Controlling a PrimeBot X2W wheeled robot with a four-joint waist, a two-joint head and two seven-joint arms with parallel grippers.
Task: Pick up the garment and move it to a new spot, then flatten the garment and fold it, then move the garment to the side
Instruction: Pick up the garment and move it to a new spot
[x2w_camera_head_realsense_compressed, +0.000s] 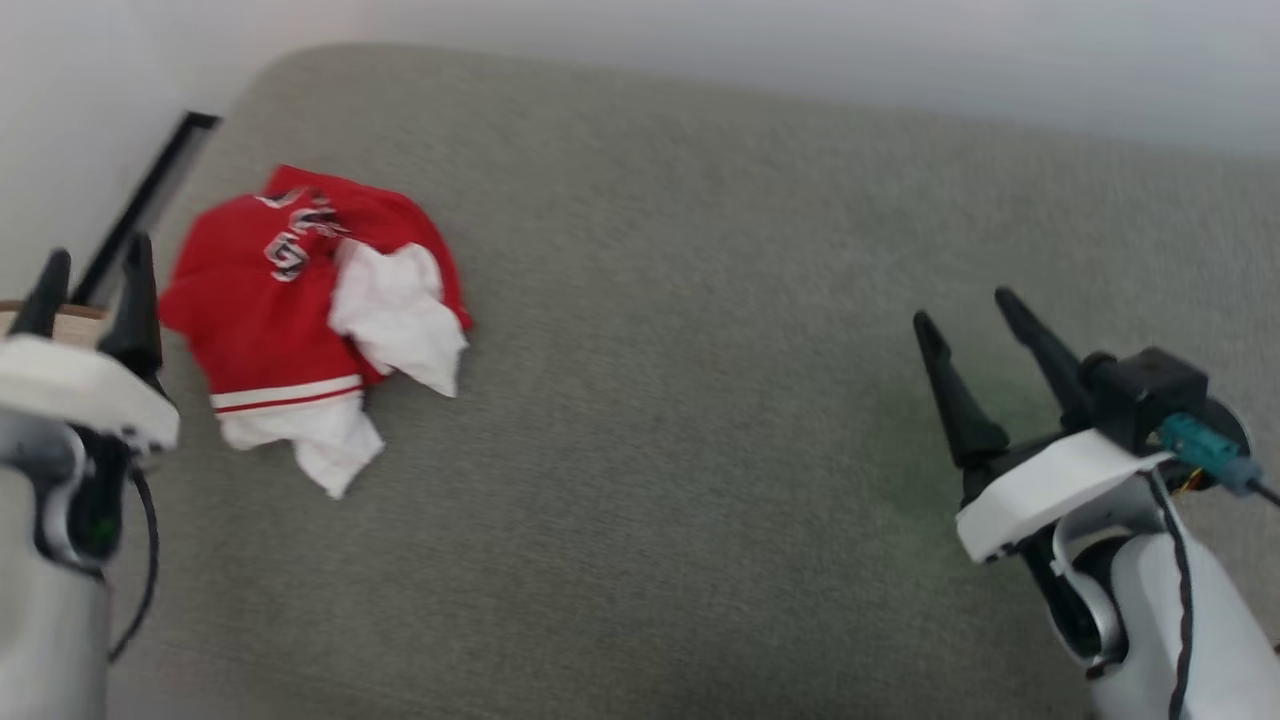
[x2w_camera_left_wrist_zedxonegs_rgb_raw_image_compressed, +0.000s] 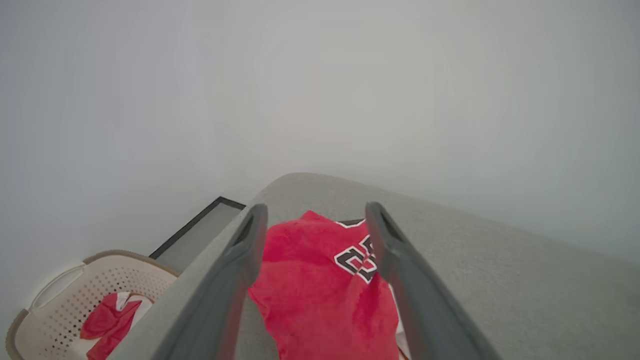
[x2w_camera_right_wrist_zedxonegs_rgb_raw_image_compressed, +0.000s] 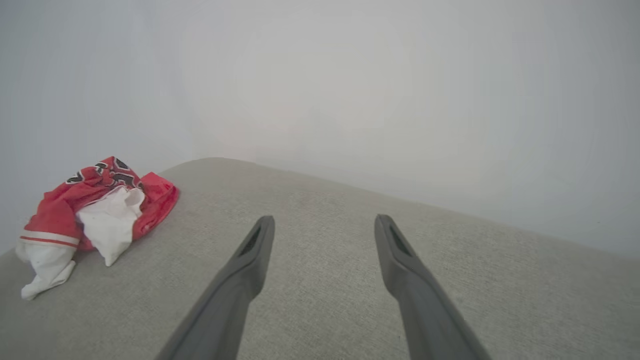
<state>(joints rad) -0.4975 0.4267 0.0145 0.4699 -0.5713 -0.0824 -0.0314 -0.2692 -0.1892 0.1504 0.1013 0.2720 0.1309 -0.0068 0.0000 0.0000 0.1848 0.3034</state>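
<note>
Lying in a crumpled heap near the far left corner of the grey cushion (x2w_camera_head_realsense_compressed: 700, 420), the garment (x2w_camera_head_realsense_compressed: 270, 310) shows its red body on top, with the white sleeves and a striped hem falling toward the robot. It is not flat at all, so I judge that the first step, picking it up, is not yet done. The left gripper (x2w_camera_head_realsense_compressed: 97, 248) hovers just beside the heap, at its left edge, with its two fingers wide apart and holding nothing. In the left wrist view the red cloth appears between them but lower, seemingly not touched. This arm is probably placed there because it is the closest one for the grasp. The right gripper (x2w_camera_head_realsense_compressed: 961, 305) hangs well apart over bare cushion, also spread open and empty, likely waiting to help with the flattening. Beyond the cushion's left edge stands a beige basket (x2w_camera_left_wrist_zedxonegs_rgb_raw_image_compressed: 115, 256) with a small red and white cloth (x2w_camera_left_wrist_zedxonegs_rgb_raw_image_compressed: 107, 320) inside.
</note>
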